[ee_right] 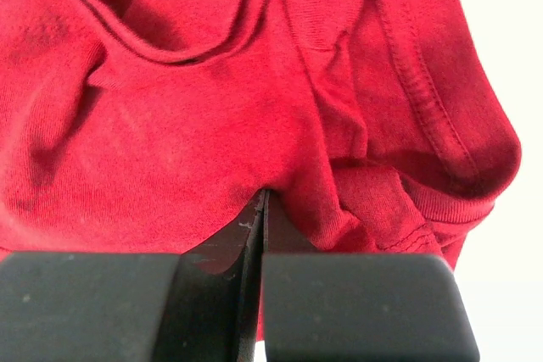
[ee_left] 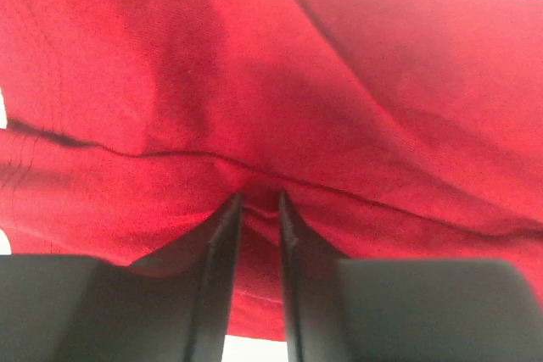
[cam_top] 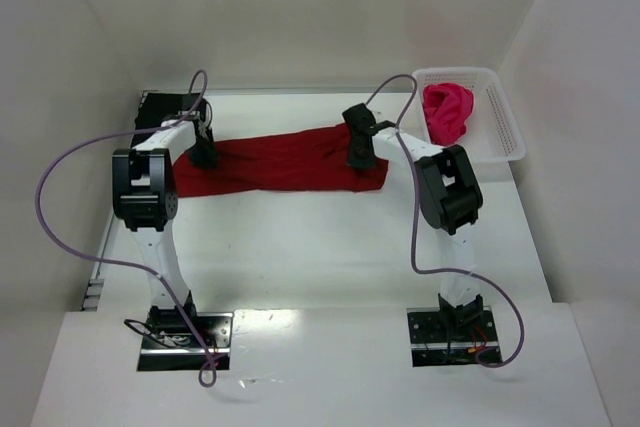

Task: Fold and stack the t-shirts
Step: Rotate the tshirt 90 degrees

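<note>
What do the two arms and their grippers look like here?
The left arm and right arm are white links with black joint housings, on dark base plates. A mauve cable runs from each base to the wrist. The left gripper and right gripper have flat matte black fingers.

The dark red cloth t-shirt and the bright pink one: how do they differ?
The dark red cloth t-shirt lies spread long across the table; the bright pink t-shirt sits crumpled in the white plastic lattice basket. The left gripper is closing on the red one and the right gripper pinches it; nothing touches the pink one. Both are soft cloth.
</note>
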